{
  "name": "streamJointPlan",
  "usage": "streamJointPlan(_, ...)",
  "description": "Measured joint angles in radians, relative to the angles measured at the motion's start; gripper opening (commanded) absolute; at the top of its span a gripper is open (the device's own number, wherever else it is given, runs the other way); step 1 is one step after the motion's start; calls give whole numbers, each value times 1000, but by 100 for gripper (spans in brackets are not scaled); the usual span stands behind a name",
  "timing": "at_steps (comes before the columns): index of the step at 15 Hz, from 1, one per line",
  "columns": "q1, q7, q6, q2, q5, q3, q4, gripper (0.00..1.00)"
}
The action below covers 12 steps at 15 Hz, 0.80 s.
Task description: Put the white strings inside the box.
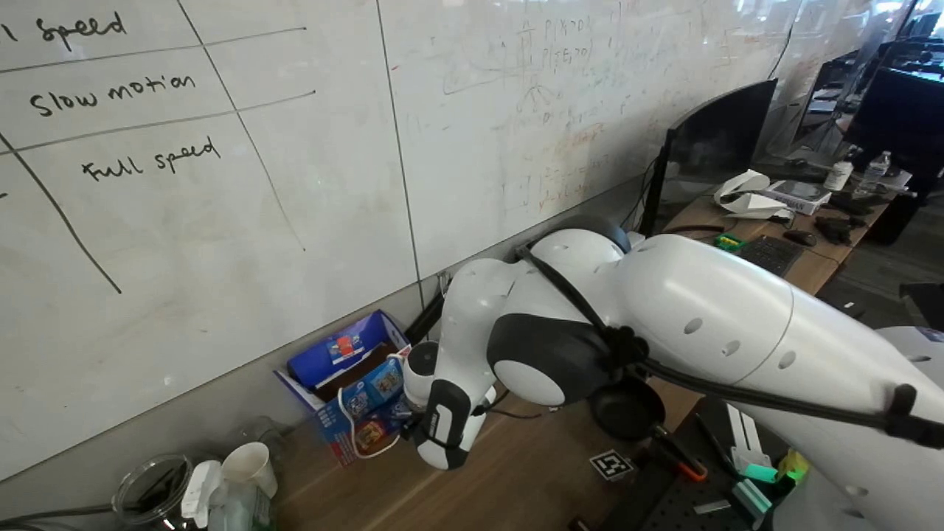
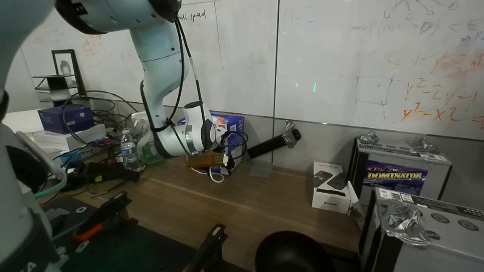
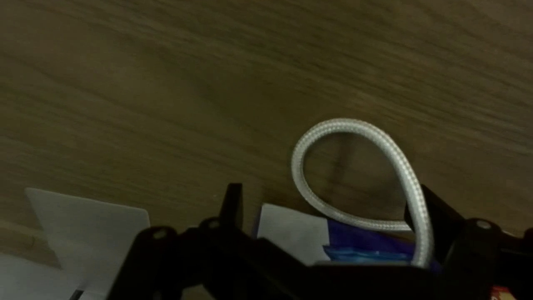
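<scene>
Wooden table (image 2: 242, 204) below a written-on whiteboard (image 1: 332, 192). Blue printed box (image 1: 372, 394), open-topped, on the table. White string (image 3: 404, 171), loosely looped, curving down in front of the box's printed side in an exterior view; whether any part lies inside cannot be told. Robot gripper (image 3: 327, 200), fingers (image 3: 231, 206) parted wide, beside the box; in the wrist view the string crosses over one finger, contact unclear. Black pan (image 1: 627, 409), in both exterior views. Paper cup (image 1: 251, 468), just beside a spray bottle (image 1: 240, 509).

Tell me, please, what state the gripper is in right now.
Gripper: open, jaws wide apart; the white strings loop across one side in the wrist view, not clamped.
</scene>
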Motion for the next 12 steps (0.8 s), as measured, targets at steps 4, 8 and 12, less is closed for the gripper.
streamJointPlan(4,42,8,23,0,4,-39,-8,100)
streamJointPlan(8,94,17,37,0,13,-90,-28,66)
streamJointPlan(12,142,18,41,0,33,-135,-50,33)
